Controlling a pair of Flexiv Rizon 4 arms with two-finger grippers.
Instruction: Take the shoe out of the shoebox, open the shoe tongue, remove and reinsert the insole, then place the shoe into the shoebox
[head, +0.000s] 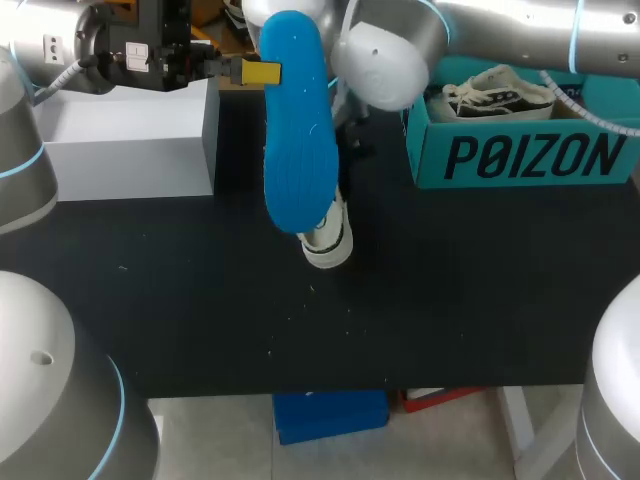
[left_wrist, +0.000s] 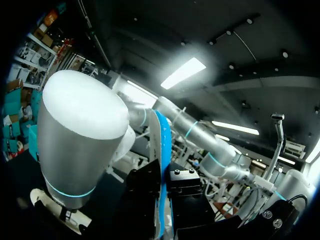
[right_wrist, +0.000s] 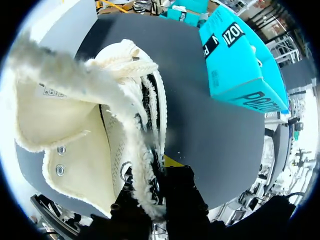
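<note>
The left gripper (head: 262, 72) clamps the blue insole (head: 295, 130), held up on edge above the black table (head: 180, 300). Beneath it, the right gripper (right_wrist: 158, 186) pinches the white shoe (head: 328, 238) by its fleecy edge (the teal shoebox (head: 520, 160) stands apart, to the right).

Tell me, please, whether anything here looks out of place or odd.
Only the blue insole stands out: it is outside the shoe, held in the air by the left pincer, hanging over the shoe on the table. The right pincer grips the shoe's fleecy edge. Nothing looks spilled or damaged.
</note>
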